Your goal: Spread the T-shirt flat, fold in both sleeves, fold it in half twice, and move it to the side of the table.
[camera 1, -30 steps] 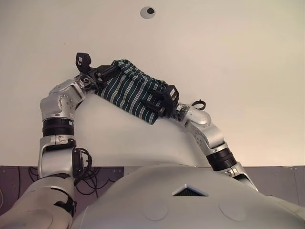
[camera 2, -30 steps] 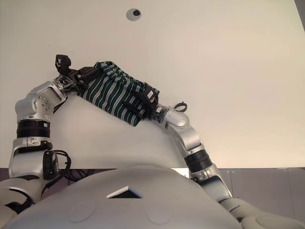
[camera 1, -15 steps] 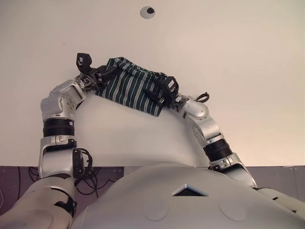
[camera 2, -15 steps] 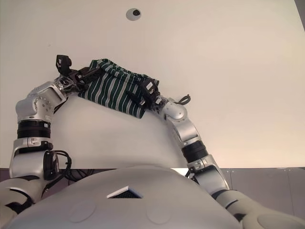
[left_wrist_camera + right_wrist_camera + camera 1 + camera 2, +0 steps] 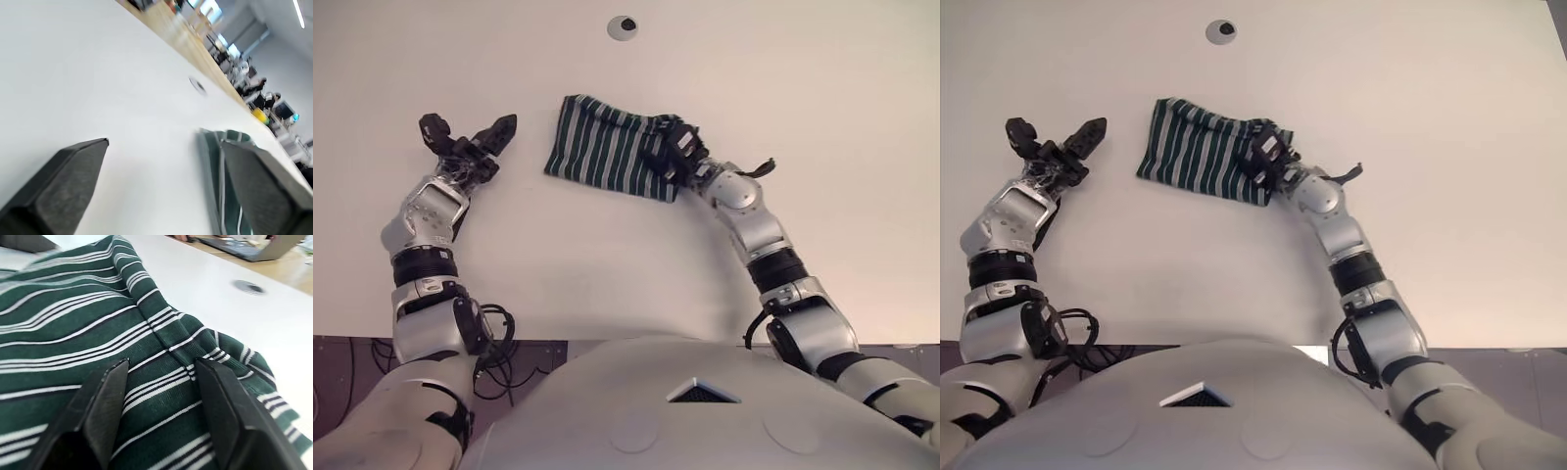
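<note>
The T-shirt, dark green with white stripes, lies folded into a small packet on the white table, toward the far middle. My right gripper sits at the packet's right edge. In the right wrist view its fingers stand on either side of a raised fold of the cloth, part open. My left gripper is open, a short way left of the shirt, with nothing between its fingers. The left wrist view shows the shirt's edge beyond one finger.
A round cable hole sits in the table beyond the shirt. The table's front edge runs close to me, with cables hanging below it at the left. Bare tabletop lies to the right and left of the shirt.
My left gripper let go of the shirt, opened and moved away to the left. The right gripper carried the shirt farther out and to the right, where it now lies on the table.
</note>
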Controlling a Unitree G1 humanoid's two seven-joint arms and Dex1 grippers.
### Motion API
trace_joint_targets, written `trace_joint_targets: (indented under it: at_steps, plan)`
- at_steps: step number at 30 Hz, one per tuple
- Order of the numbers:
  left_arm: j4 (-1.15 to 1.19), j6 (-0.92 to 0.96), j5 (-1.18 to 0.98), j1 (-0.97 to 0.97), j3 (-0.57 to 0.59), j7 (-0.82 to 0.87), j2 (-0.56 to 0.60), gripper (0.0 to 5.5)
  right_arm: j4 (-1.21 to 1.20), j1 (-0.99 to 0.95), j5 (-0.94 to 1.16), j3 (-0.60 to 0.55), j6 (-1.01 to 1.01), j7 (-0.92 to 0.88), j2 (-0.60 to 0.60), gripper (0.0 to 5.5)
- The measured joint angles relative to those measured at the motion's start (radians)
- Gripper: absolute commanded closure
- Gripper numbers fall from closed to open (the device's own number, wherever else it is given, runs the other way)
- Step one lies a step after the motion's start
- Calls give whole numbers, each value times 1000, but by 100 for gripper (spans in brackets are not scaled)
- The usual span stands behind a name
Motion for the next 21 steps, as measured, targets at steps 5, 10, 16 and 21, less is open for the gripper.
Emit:
trace_joint_targets:
  at_steps: [5, 10, 16, 21]
  plan:
    - [-118, -290, -21, -12, 62, 44, -164, 108, 140, -22, 80, -230, -52, -88, -132, 303]
    - [-10, -820, 190, -76, -2, 308, -469, 108, 227, 62, 171, -529, -159, -341, -229, 303]
    - [96, -1119, 385, -87, -124, 404, -544, 108, 47, 155, -40, -526, -435, -662, -144, 303]
    - [119, -1367, 429, -47, -179, 329, -500, 108, -134, 168, -443, -378, -745, -898, -101, 303]
